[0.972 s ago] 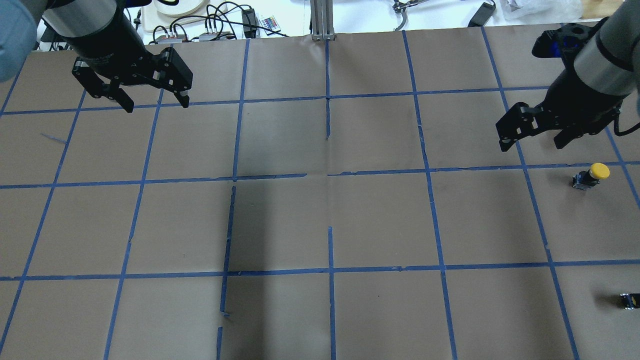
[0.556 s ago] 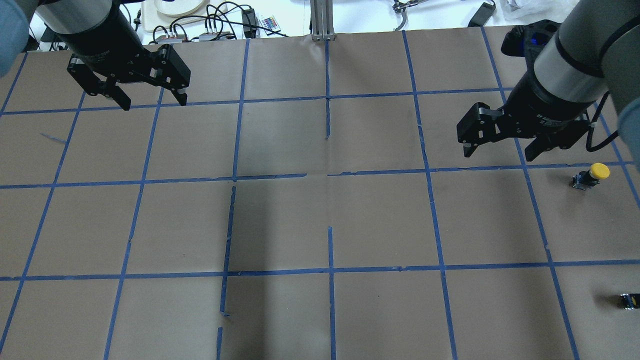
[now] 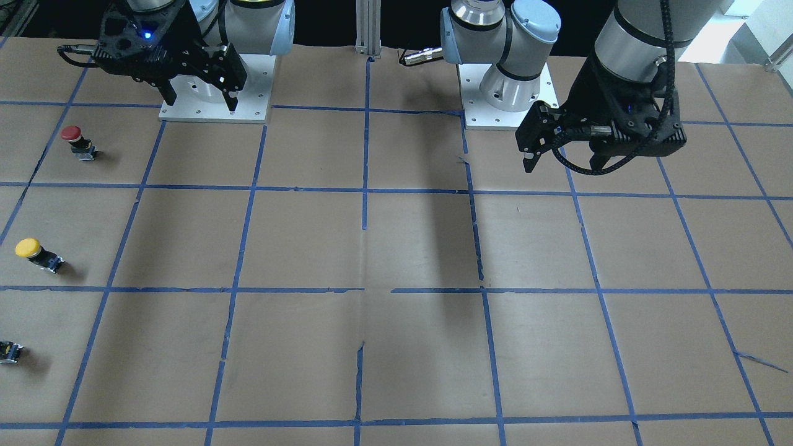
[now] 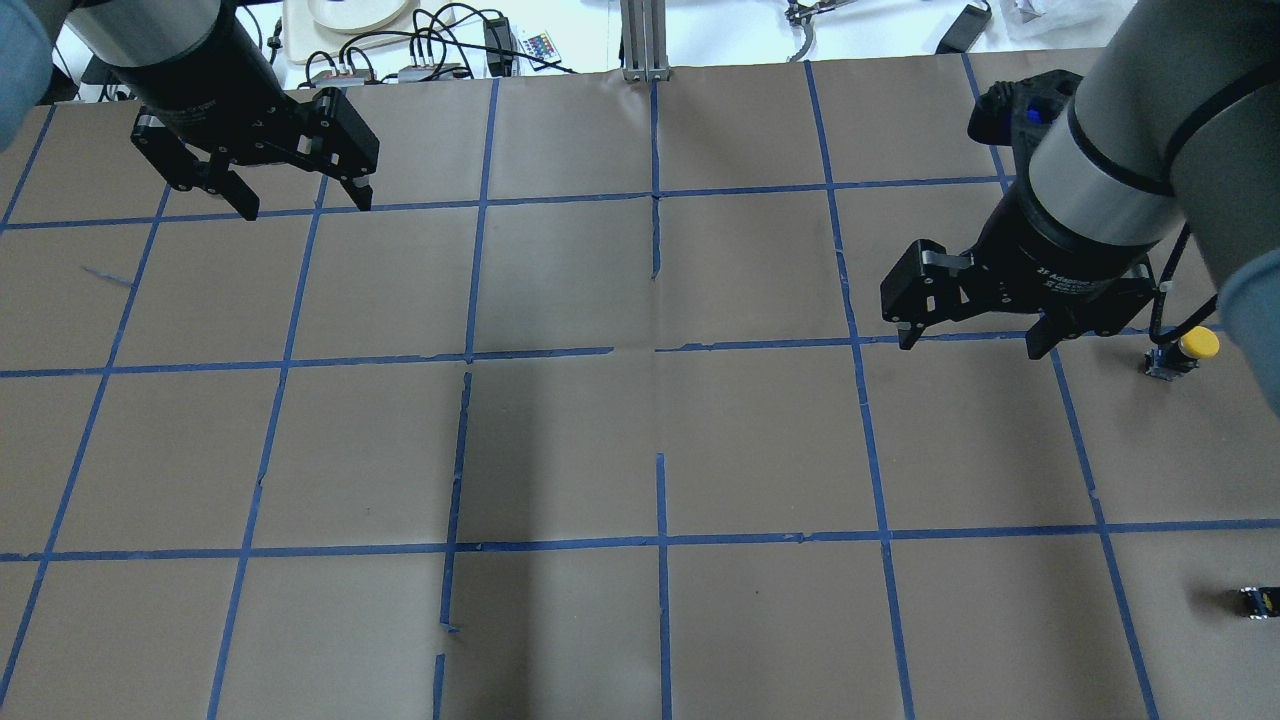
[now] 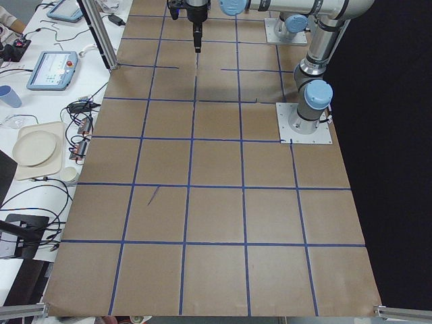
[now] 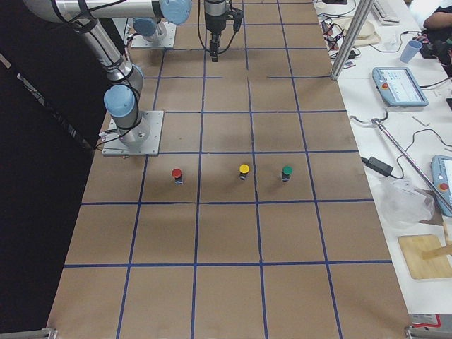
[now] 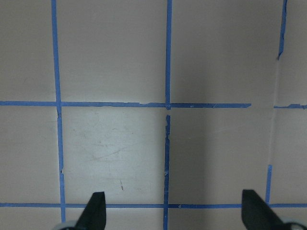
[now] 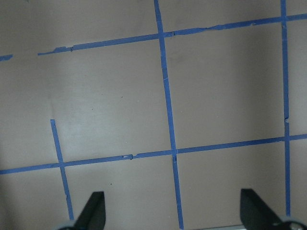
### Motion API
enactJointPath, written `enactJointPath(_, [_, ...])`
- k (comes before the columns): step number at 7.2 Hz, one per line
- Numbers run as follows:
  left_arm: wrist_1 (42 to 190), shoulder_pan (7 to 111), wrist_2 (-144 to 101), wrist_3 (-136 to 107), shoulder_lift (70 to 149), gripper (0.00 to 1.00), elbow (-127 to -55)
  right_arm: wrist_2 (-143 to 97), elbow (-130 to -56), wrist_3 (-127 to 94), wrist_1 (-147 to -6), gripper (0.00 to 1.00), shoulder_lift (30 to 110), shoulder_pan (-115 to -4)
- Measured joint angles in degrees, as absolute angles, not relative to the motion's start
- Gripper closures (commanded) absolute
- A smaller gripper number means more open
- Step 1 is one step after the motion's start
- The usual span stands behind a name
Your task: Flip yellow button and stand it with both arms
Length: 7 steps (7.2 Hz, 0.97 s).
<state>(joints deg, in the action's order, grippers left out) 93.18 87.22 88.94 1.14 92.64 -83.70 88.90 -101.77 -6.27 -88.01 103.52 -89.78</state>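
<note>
The yellow button (image 4: pixel 1182 352) stands upright on the brown paper at the table's right edge, cap pointing up; it also shows in the front view (image 3: pixel 37 253). My right gripper (image 4: pixel 970 347) hovers open and empty just left of the button, above the table; it also shows in the front view (image 3: pixel 201 102). My left gripper (image 4: pixel 303 207) hangs open and empty over the far left of the table, far from the button; it also shows in the front view (image 3: pixel 560 167). Both wrist views show only taped paper between open fingertips (image 7: pixel 96 208) (image 8: pixel 94 207).
A red-capped button stands near the right edge, nearer to me. It stands beside the right arm's base plate (image 3: pixel 248 111). Cables and clutter (image 4: pixel 430 50) and a metal post (image 4: pixel 645 40) line the far edge.
My right gripper has swung left and toward me in the overhead view and turned, still open, now level with the button. My left gripper shifted only slightly.
</note>
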Motion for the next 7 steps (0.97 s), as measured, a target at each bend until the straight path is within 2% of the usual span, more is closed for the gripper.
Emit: enactJointPath(7, [91.9, 87.1, 88.9, 1.2, 94.5, 0.0, -83.1, 89.4, -101.1, -6.2, -86.5, 0.0, 103.2, -88.7])
